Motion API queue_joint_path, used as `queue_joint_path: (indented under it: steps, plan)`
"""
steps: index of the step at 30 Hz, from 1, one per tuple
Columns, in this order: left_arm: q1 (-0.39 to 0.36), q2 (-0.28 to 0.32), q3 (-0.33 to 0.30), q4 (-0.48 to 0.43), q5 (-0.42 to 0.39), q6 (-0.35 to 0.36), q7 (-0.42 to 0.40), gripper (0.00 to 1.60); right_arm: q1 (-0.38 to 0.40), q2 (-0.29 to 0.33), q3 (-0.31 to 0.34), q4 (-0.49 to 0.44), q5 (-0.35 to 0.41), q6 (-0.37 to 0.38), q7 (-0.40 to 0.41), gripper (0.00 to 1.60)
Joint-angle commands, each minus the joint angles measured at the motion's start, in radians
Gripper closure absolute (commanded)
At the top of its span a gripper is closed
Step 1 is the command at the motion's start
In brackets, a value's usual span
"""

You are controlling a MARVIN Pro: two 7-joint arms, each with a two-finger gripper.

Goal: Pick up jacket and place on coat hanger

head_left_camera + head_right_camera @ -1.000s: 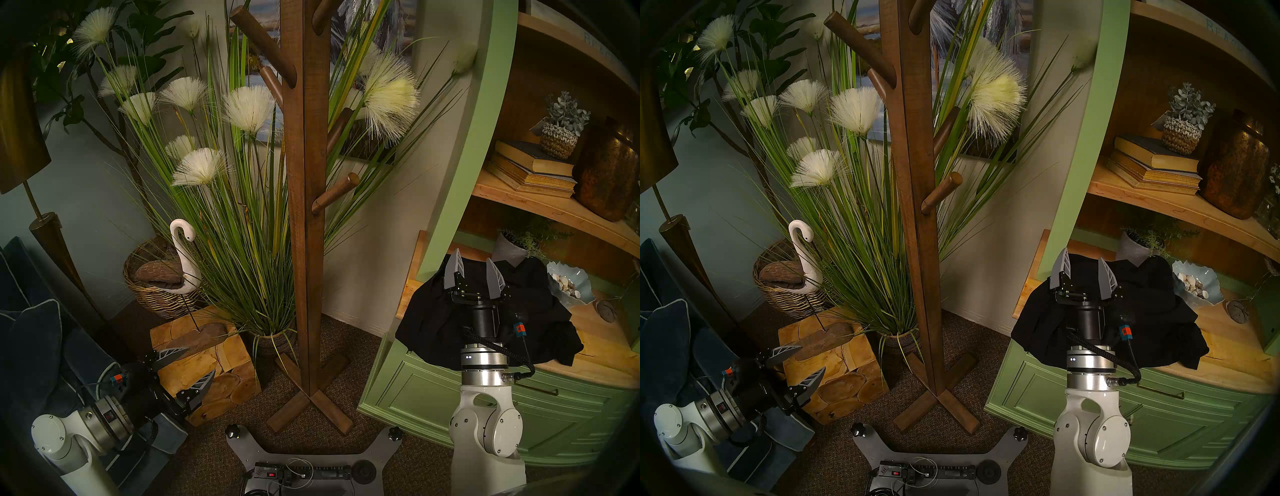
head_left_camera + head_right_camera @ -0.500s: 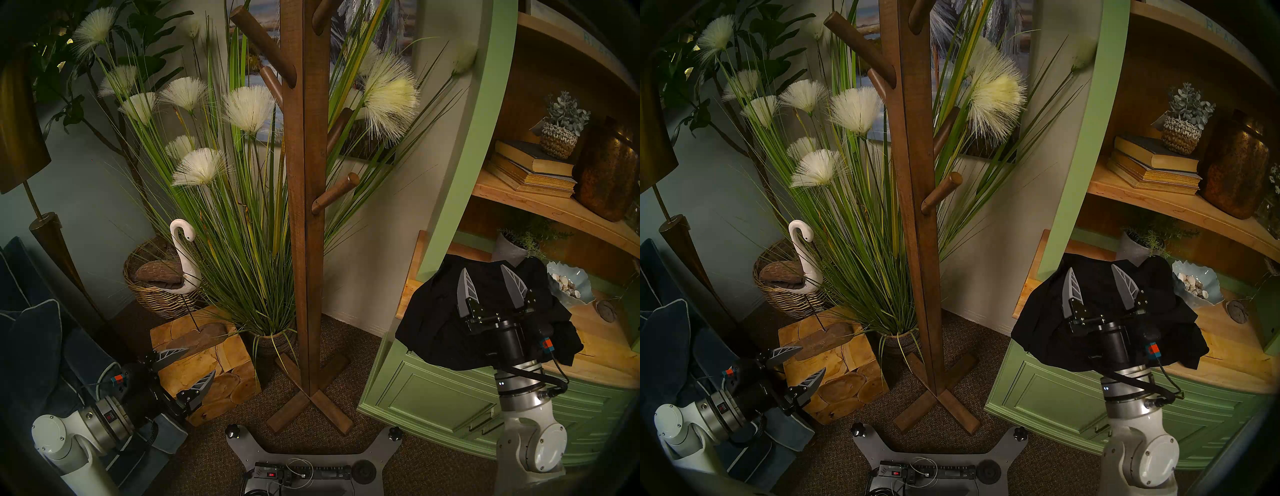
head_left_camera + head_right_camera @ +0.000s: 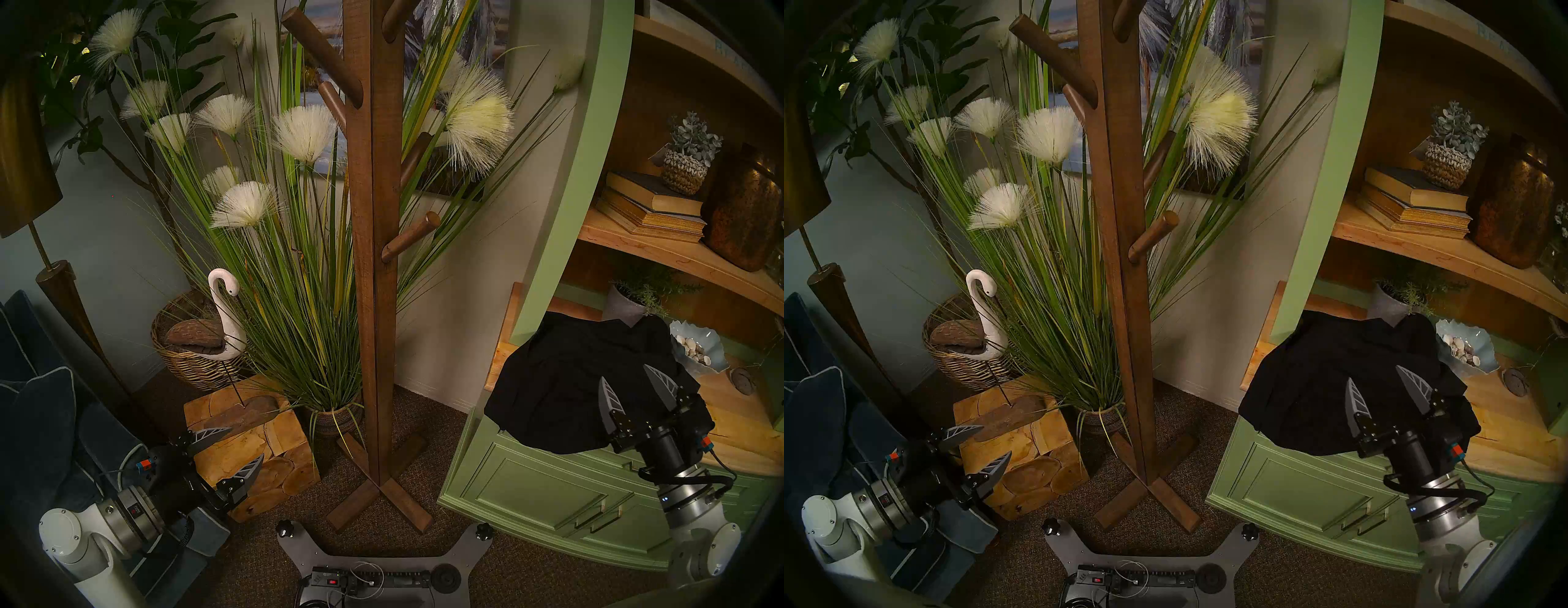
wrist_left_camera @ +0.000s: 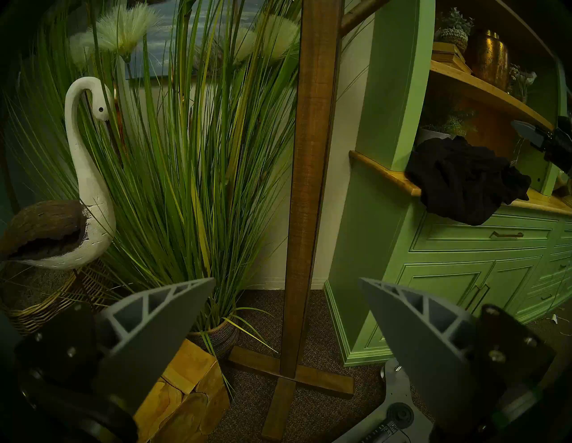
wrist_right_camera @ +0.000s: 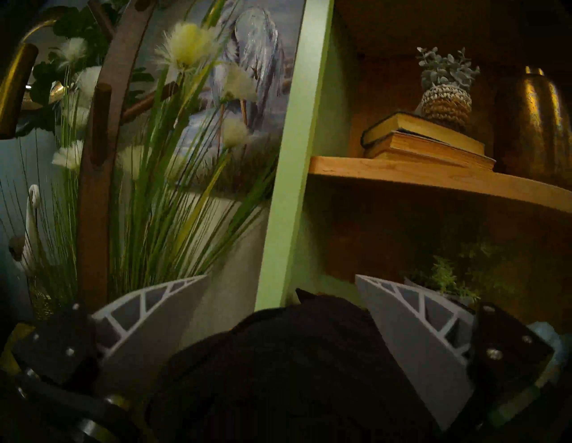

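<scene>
1. The black jacket [image 3: 568, 386] lies in a crumpled heap on the wooden counter [image 3: 738, 429] of the green cabinet [image 3: 547, 501], with its front edge drooping over the counter lip above the drawers.
2. The right gripper [image 3: 627, 379] sits over the jacket's right part, its two grey fingers spread apart and pointing up and back toward the shelves; nothing is between them.
3. In the right wrist view the jacket [image 5: 297, 365] fills the space below and between the spread fingers, but whether they touch the fabric cannot be told.
4. The wooden coat stand [image 3: 375, 271] rises upright in the middle of the room on its cross-shaped foot, well apart from the jacket, and its angled pegs are all bare.
5. The left gripper [image 3: 244, 443] hangs low at the left beside the wooden block [image 3: 254, 450], its fingers wide apart and holding nothing.
6. A potted grass plant [image 3: 297, 263] with white plumes stands just behind the stand, and a white swan figure [image 3: 222, 314] is to its left.
7. A shell bowl [image 3: 695, 348] rests on the counter just right of the jacket.
</scene>
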Motion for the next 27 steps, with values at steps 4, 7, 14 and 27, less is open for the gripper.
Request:
queue_joint_path:
  steps: [4,7,14,27]
  plan:
    - [-0.002,0.001,-0.001,-0.019,-0.015,0.000,0.000,0.00,0.059,0.141,0.114,0.071,0.069,0.082,0.159,0.00]
    - [-0.003,0.001,-0.001,-0.019,-0.014,0.000,0.000,0.00,0.095,0.181,0.121,0.086,0.066,0.096,0.173,0.00]
    - [-0.003,0.001,-0.001,-0.019,-0.014,0.000,0.000,0.00,0.175,0.243,0.109,0.132,0.046,0.170,0.179,0.00]
    - [-0.003,0.001,-0.001,-0.019,-0.014,0.000,0.000,0.00,0.301,0.369,-0.024,0.286,-0.064,0.229,0.131,0.00]
